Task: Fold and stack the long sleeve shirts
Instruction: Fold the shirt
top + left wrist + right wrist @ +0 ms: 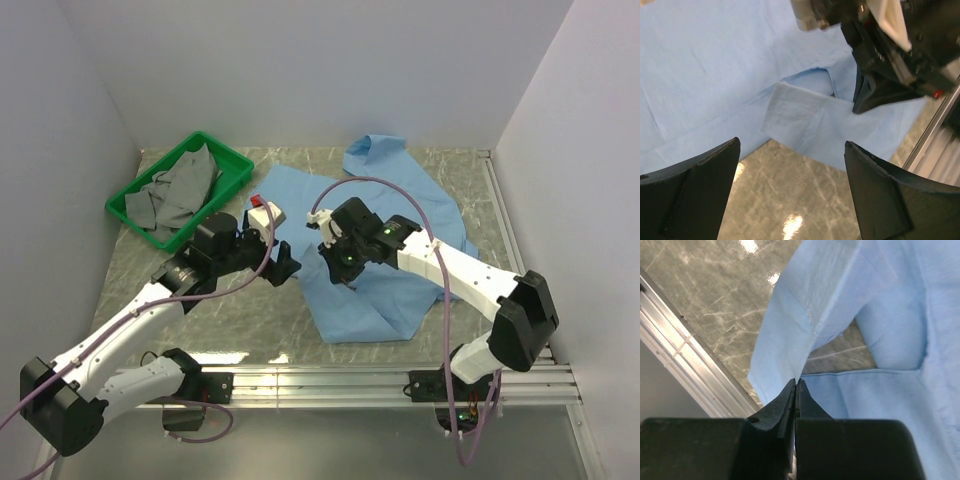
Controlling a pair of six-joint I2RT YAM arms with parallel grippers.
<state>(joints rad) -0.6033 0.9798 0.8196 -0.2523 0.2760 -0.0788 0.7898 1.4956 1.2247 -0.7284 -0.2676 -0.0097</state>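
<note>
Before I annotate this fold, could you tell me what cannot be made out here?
- Top view: the right gripper and its arm cover the middle of the light blue shirt.
- Right wrist view: its shut fingers hide how much cloth they pinch.
- Top view: the grey cloths in the green tray are crumpled; kind and number unclear.
- Left wrist view: right gripper blurred, cut off at top.

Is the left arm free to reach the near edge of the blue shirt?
Likely yes: left pincer open just short of the shirt, bare table between. The right pincer, shut on the shirt, crowds one side.
</note>
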